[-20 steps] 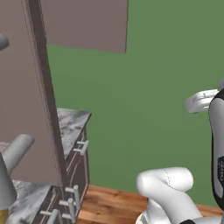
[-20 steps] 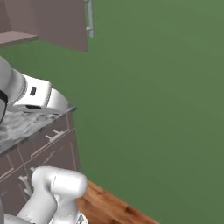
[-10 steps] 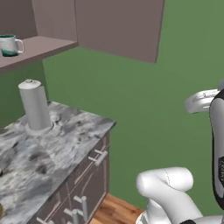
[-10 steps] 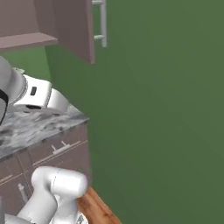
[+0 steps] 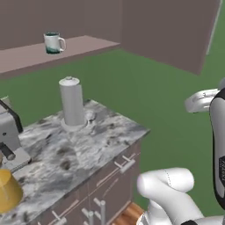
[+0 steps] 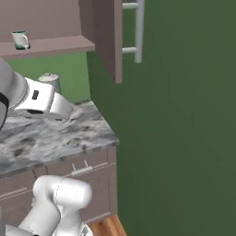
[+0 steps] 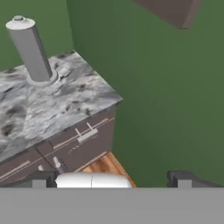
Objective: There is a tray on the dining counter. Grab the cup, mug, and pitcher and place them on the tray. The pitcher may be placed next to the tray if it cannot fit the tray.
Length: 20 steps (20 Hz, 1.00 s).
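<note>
the mug: white-grey, teal rim and inside, loop handle turned to the right; stands upright and alone on a brown wall shelf high above the worktop, also seen small at the top left of the right base view. the pitcher: only an orange-yellow conical lower part shows at the bottom left edge of the left base view, standing on the marbled worktop; its neck is cut off by the frame. gripper: two dark finger tips rise far apart at the bottom of the hand view, jaws spread, nothing between them. step in hand, as a judgement: approaching the items, none yet collected. to do it well, the base should settle square to the worktop before the arm reaches; the mug sits high and back on the shelf, so a level approach from the front, closing across the body on the side away from the handle, looks safer than coming from above, where the wall cabinet crowds the space. the grey upright cylinder stands on a round base below the shelf, near the worktop's back, and could be knocked by a low reach. other entries: a grey appliance at the left edge, just beside the pitcher; dark drawer fronts with pale bar handles under the stone; green wall behind and to the right; wood plank floor at the cabinet foot.
</note>
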### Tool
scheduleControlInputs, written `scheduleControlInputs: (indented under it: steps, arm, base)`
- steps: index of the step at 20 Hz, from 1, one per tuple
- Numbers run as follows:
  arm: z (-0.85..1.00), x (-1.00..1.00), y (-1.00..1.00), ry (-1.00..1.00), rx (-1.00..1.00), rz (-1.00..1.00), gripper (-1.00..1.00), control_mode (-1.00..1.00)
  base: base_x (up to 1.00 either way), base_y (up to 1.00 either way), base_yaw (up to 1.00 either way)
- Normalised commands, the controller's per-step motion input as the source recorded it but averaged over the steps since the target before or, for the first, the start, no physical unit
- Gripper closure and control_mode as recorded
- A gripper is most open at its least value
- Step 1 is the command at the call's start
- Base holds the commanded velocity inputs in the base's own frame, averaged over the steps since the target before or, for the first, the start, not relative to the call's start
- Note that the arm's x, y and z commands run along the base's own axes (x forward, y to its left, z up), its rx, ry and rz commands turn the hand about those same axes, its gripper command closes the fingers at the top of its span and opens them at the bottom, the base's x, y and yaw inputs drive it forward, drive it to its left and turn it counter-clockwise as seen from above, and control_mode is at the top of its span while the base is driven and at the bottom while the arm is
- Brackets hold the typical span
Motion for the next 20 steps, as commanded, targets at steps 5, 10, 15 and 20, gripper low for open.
scheduleControlInputs:
  steps: [5, 10, 15, 20]
  arm:
    - [0.0, 0.0, 0.0, 0.0, 0.0, 0.0, -1.0, 1.0]
    - [0.0, 0.0, 0.0, 0.0, 0.0, 0.0, -1.0, 1.0]
    - [0.0, 0.0, 0.0, 0.0, 0.0, 0.0, -1.0, 1.0]
    - [0.0, 0.0, 0.0, 0.0, 0.0, 0.0, -1.0, 1.0]
  base:
    - [0.43, 0.0, 0.54]
    - [0.44, 0.0, 0.55]
    - [0.39, -0.11, 0.5]
    - [0.35, -0.17, 0.39]
